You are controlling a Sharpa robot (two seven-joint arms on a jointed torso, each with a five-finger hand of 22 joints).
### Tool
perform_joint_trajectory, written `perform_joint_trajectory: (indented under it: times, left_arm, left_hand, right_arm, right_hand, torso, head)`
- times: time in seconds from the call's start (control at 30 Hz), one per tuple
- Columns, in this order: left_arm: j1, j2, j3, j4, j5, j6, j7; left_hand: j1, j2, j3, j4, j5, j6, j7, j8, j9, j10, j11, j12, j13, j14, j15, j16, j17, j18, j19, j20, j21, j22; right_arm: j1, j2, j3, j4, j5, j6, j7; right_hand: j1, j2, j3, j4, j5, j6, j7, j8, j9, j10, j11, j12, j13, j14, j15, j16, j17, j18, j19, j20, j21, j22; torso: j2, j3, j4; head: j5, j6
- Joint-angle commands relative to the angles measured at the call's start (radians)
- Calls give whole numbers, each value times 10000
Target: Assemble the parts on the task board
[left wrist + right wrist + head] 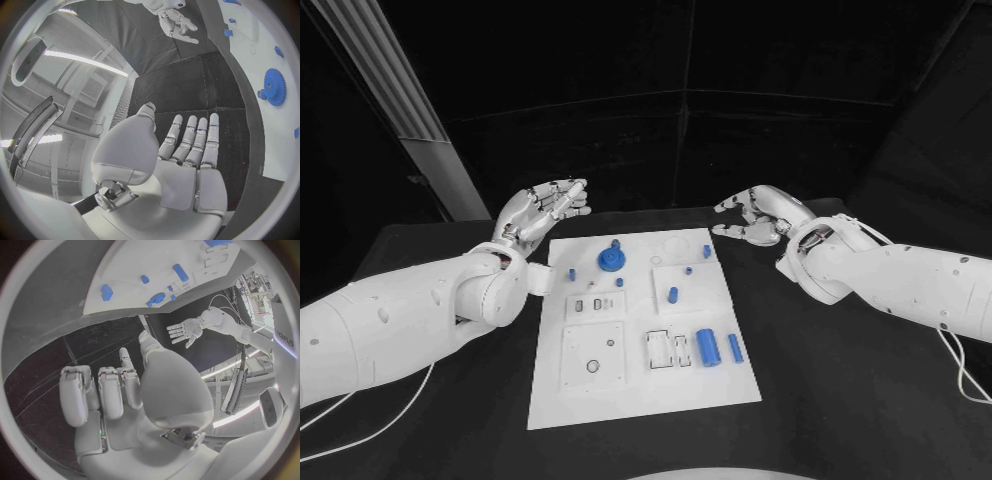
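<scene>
White and flat, the task board [639,390] lies in the middle of the black desk [848,380], with the blue parts on it: a gear [612,260] near its far edge, small pieces [672,295] around the middle, and two cylinders [710,347] lying side by side toward its near right corner. The left hand [542,210] hangs above the desk just off the board's far left corner, released, fingers spread and grasping nothing. The right hand [759,216] hangs off the far right corner, fingers loosely curled yet apart, likewise grasping nothing.
</scene>
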Motion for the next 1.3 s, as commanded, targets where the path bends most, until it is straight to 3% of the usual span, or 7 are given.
perform_joint_trajectory:
  times: [0.03, 0.23, 0.33, 0.6, 1.03, 1.3]
  left_arm:
    - [9, -8, 8, 40, 0, 129, 2021]
    - [3, -49, 8, 68, 0, 130, 2019]
    - [2, -62, 8, 83, 0, 130, 2019]
    - [2, -96, 8, 134, 0, 136, 2011]
    - [3, -153, 8, 164, 0, 100, 2010]
    - [3, -148, 8, 161, 0, 114, 2002]
  left_hand:
    - [42, 78, -56, 0, 31, -52, 1115, 60, 12, -67, 29, -22, 9, -62, 21, 22, 16, -108, -50, 0, -32, -13]
    - [42, 78, -56, 0, 31, -52, 1115, 60, 12, -67, 29, -22, 9, -62, 21, 22, 16, -108, -50, 0, -32, -13]
    - [42, 78, -56, 0, 31, -52, 1115, 60, 12, -67, 29, -22, 9, -62, 21, 22, 16, -108, -50, 0, -32, -13]
    - [42, 78, -56, 0, 31, -52, 1115, 60, 12, -67, 29, -22, 9, -62, 21, 22, 16, -108, -50, 0, -32, -13]
    - [60, 86, -65, -2, 38, -84, 1117, 83, 12, -81, 33, -25, 7, -76, 24, 23, 14, -111, -65, 1, -35, -17]
    - [60, 86, -65, -2, 38, -84, 1117, 83, 12, -81, 33, -25, 7, -76, 24, 23, 14, -111, -65, 1, -35, -17]
  right_arm:
    - [-68, 93, 4, -209, 126, 644, -371]
    - [-246, 363, 3, -596, -56, 1002, -629]
    - [-301, 489, 3, -730, -182, 1142, -744]
    - [-368, 748, 3, -1009, -451, 1269, -1061]
    - [-422, 968, 3, -1202, -642, 1759, -1500]
    - [-464, 1047, 3, -1275, -779, 1916, -1719]
  right_hand:
    - [172, 1, -56, -39, -82, -129, -24, -7, -2, 1058, -87, 26, 2632, 1054, -107, 24, 2634, -150, 1037, -83, 32, 2634]
    - [453, -2, -59, -126, -252, -160, -113, 40, 29, 1058, -179, 26, 2632, 1054, -169, 24, 2634, -150, 1037, -137, 32, 2634]
    - [519, 6, -57, -138, -320, -187, -140, 35, 29, 1058, -208, 26, 2632, 1054, -193, 24, 2634, -150, 1037, -156, 32, 2634]
    - [623, 57, -53, -133, -457, -299, -192, 15, 21, 1058, -261, 26, 2632, 1054, -240, 24, 2634, -150, 1037, -202, 32, 2634]
    - [931, 204, 29, -243, -478, -163, -389, 102, 60, 1058, -418, 26, 2632, 1054, -350, 24, 2634, -150, 1037, -302, 32, 2634]
    - [1105, 330, 107, -325, -453, -121, -457, 105, 60, 1058, -481, 26, 2632, 1054, -404, 24, 2634, -150, 1037, -356, 32, 2634]
  torso:
    - [18, -16, 49]
    - [22, -12, 36]
    - [12, -27, 42]
    - [14, -26, 35]
    - [-1, -23, 36]
    - [2, -26, 37]
  head:
    - [-76, 2]
    - [-1, -27]
    - [24, -53]
    - [25, -62]
    - [91, -242]
    - [41, -246]
